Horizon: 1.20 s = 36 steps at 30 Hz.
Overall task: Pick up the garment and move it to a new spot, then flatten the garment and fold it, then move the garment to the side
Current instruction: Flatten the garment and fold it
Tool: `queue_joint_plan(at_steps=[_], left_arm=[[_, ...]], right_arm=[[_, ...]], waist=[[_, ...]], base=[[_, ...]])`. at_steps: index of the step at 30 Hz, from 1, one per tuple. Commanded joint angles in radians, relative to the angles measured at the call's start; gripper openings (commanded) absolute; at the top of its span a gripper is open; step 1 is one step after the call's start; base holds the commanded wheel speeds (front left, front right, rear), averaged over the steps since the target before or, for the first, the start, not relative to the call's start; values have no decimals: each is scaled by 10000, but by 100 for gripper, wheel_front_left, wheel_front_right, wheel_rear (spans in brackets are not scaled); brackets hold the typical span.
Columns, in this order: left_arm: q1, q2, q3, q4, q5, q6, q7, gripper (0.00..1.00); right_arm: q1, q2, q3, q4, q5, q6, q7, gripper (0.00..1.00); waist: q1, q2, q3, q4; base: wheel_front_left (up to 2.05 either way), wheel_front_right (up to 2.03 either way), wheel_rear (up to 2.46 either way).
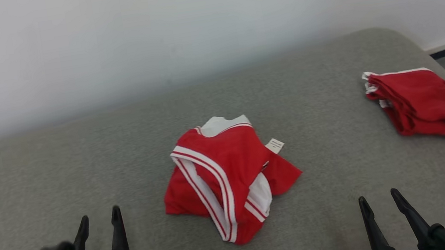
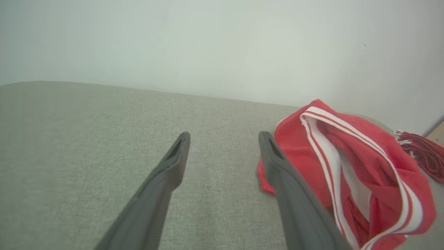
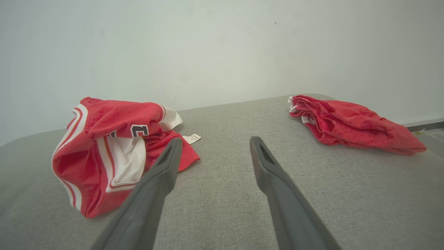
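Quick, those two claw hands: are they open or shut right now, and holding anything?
Left gripper: open, holding nothing, apart from the crumpled red garment.
Right gripper: open, holding nothing.

Open grey surface (image 1: 78,164) around garment (image 1: 229,172)

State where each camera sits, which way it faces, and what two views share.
Head view: high, looking forward and down at the grey surface; left fingers and right fingers at bottom.
Left wrist view: low, along open left fingers toward the wall; crumpled garment at right.
Right wrist view: low, along open right fingers; crumpled garment left, folded garment right.
Shared: both wrist views show the crumpled garment.
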State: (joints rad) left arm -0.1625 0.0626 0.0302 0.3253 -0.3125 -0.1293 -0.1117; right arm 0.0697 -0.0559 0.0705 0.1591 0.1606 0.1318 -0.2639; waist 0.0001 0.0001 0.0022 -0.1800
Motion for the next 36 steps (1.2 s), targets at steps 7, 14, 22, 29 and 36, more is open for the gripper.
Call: queue_joint_plan(at_steps=[7,14,22,29,36], left_arm=[[-1500,89,-18,747,-388,220,1024,100],[-2181,98,25,1201,-714,342,1293,100],[-2400,152,155,1566,-893,642,1711,100],[-2570,35,225,1628,-1727,439,2157,100],[-2771,-51,-71,1435,-2812,116,2619,4]], right_arm=[[-192,-55,79,-51,-10,-25,-2,100],[-338,-34,178,-123,51,-25,-2,100],[-343,-2,309,-130,122,-25,-2,100],[-398,20,298,-136,100,-25,-2,100],[-464,33,313,-152,40,-25,-2,100]], waist=[[-1,-1,504,-1649],[-1,-1,830,-2477],[-1,-1,993,-2818],[-1,-1,1061,-2787],[-1,-1,1058,-2703]], base=[[0,0,0],[0,0,0],[0,0,0],[0,0,0],[0,0,0]])
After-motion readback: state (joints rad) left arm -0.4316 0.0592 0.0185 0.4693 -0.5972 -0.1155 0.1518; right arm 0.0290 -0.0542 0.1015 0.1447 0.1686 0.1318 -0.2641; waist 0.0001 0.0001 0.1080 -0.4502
